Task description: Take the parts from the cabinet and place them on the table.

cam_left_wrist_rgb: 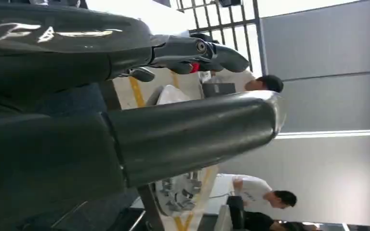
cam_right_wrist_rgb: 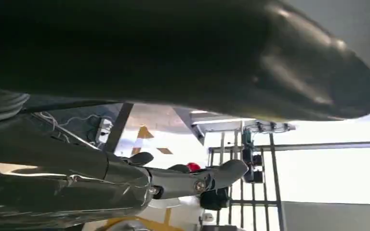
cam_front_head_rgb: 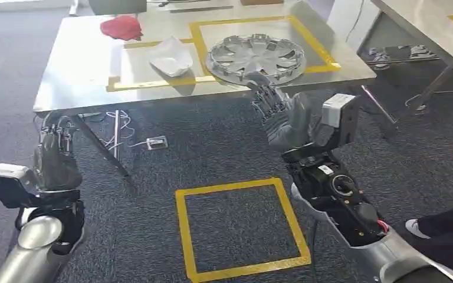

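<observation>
A: Silver plastic, spoked: a wheel cover [cam_front_head_rgb: 255, 57] lies flat on the steel tabletop [cam_front_head_rgb: 82, 71], near its front edge toward the right corner, inside the yellow tape outline [cam_front_head_rgb: 197, 35].

B: And the hands?

A: The right hand [cam_front_head_rgb: 283, 115] is raised just in front of that front edge, fingers [cam_front_head_rgb: 265, 100] spread and released, holding nothing; the fingertips look to sit just at the cover's near rim, though I cannot tell if they touch. The left hand [cam_front_head_rgb: 56, 156] hangs low by the tabletop's front left corner, fingers loosely apart and empty.

B: Anything else up there?

A: A crumpled white bag [cam_front_head_rgb: 172, 57] just left of the cover, and a red cloth [cam_front_head_rgb: 122, 27] toward the back edge. On the carpet below, a yellow tape square [cam_front_head_rgb: 242, 227].
</observation>
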